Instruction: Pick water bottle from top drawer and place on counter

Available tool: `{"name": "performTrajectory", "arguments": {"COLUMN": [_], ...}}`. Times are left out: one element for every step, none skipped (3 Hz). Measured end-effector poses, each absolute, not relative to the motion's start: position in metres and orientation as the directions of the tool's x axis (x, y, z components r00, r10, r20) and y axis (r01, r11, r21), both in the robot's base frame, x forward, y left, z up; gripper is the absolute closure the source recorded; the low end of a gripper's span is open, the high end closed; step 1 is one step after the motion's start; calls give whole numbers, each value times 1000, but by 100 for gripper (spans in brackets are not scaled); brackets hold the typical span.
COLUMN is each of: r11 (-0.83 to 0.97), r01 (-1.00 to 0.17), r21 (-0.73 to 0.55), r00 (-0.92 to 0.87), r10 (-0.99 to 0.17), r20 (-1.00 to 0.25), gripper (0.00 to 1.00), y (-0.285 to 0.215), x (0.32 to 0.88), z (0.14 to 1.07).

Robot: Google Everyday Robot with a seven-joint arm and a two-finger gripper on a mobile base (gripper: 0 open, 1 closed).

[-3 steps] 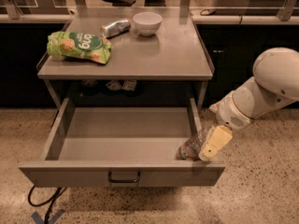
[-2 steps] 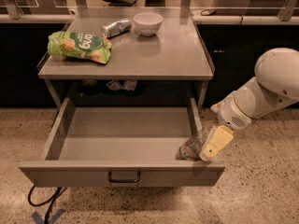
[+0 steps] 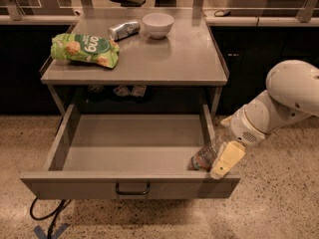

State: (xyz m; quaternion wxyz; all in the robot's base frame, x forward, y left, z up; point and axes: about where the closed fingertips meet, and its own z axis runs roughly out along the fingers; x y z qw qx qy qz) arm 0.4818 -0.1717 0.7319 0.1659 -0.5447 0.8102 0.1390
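**Reaching into the top drawer [image 3: 129, 187]**

On the counter [image 3: 169, 59] we see a snack bag [image 3: 84, 49], can [image 3: 123, 30] and bowl [image 3: 158, 24]. The water bottle [image 3: 203, 156] lies in the open drawer's front right corner. The gripper [image 3: 217, 167] seemingly touches it, but it is open and does not have hold.

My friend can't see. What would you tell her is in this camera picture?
A white robot arm reaches its gripper down to a water bottle lying in the front right corner of an open drawer. Above it, the counter holds a green snack bag, a silver can and a white bowl.
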Motion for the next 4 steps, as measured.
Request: {"name": "performTrajectory", "arguments": {"r11": [368, 368, 368, 368], "r01": [-929, -927, -927, -927], "r21": [46, 72, 72, 72], "r00": [-352, -363, -363, -363], "r10": [-837, -833, -833, -833], "r20": [-420, -418, -418, -418], "gripper": [0, 0, 19, 42], "y": [-172, -173, -173, -173], "x": [482, 483, 483, 483], "z": [732, 726, 726, 726]}}
